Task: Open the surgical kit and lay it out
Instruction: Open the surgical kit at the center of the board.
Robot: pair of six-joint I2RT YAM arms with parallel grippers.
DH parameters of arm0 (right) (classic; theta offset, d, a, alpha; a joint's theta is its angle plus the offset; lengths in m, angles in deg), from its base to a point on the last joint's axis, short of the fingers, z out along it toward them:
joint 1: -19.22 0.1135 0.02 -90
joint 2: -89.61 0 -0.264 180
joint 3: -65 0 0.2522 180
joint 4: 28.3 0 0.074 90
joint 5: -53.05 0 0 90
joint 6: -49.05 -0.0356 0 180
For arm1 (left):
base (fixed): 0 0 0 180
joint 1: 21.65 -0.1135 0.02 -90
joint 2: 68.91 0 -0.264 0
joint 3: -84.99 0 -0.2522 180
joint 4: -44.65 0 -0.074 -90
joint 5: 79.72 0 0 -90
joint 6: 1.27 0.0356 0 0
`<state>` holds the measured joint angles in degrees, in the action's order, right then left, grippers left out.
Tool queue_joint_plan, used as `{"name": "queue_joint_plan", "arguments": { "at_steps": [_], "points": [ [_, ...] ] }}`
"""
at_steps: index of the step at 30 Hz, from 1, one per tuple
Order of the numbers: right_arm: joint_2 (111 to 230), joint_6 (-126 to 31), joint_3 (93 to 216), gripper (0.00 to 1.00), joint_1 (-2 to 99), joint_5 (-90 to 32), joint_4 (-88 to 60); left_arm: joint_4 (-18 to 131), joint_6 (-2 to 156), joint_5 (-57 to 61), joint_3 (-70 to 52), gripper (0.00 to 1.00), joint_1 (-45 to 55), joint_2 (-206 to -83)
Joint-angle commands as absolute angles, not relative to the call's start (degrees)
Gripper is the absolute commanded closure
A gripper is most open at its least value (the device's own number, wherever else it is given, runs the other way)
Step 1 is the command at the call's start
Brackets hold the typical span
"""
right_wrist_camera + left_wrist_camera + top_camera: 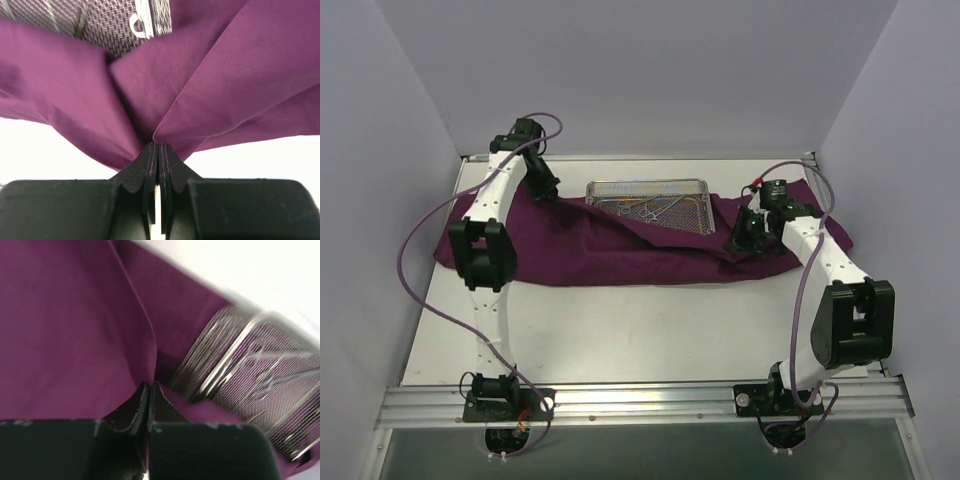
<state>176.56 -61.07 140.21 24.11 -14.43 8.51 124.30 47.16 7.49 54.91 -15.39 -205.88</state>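
Overhead view. A purple cloth wrap (610,255) lies spread across the far half of the white table (640,330), rumpled in broad folds. A rectangular wire-mesh tray (645,183) rests on the cloth at its far edge, holding thin silver instruments (655,208); a fold of cloth overlaps the tray's near side. The left gripper (545,188) meets the cloth just left of the tray. The right gripper (740,240) sits on a raised fold near the tray's right end. Finger closure is not resolvable here. Lilac cables (420,260) loop from both arms.
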Motion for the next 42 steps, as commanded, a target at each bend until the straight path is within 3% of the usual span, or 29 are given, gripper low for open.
{"name": "queue_joint_plan", "arguments": {
  "at_steps": [1,10,18,21,25,26,28,29,32,36,39,42],
  "points": [
    [177.1,-60.2,146.8,1.00,23.0,-15.9,16.0,124.3,55.0,14.0,43.1,0.98,-13.3,-191.0],
    [168.8,-63.0,142.5,1.00,19.5,-22.2,27.5,123.4,57.3,16.4,-1.0,0.98,-12.4,-159.8],
    [161.5,-66.3,131.9,1.00,16.6,-27.9,38.0,127.5,51.5,10.3,-25.6,0.98,-13.4,-135.5],
    [161.8,-66.4,130.7,1.00,16.3,-27.7,40.0,129.8,51.5,10.3,-26.7,0.97,-13.6,-133.4],
    [161.7,-67.0,128.4,1.00,16.1,-25.0,41.1,133.7,52.6,10.3,-25.1,0.87,-13.7,-132.8],
    [161.6,-67.1,128.6,0.91,16.1,-24.4,41.3,134.0,53.2,10.3,-24.9,0.74,-13.7,-131.9],
    [161.0,-67.5,130.9,0.79,16.2,-23.5,41.4,134.3,53.7,10.3,-23.7,0.66,-13.7,-131.4],
    [161.0,-67.8,132.0,0.66,16.2,-23.4,41.3,134.4,54.0,10.5,-22.9,0.60,-13.7,-131.5],
    [162.8,-68.1,138.3,0.48,16.1,-23.5,39.3,133.9,54.6,12.9,-17.5,0.50,-13.6,-133.3],
    [170.6,-69.2,149.3,0.41,16.1,-23.9,32.8,128.6,56.2,15.1,-8.7,0.43,-13.7,-137.6],
    [179.0,-71.4,159.8,0.43,16.1,-23.9,26.4,125.2,55.9,14.1,-2.7,0.49,-14.3,-144.9],
    [186.6,-73.9,168.1,0.50,15.6,-23.5,19.5,118.9,55.0,7.2,1.9,0.82,-15.0,-153.3]
  ]
}}
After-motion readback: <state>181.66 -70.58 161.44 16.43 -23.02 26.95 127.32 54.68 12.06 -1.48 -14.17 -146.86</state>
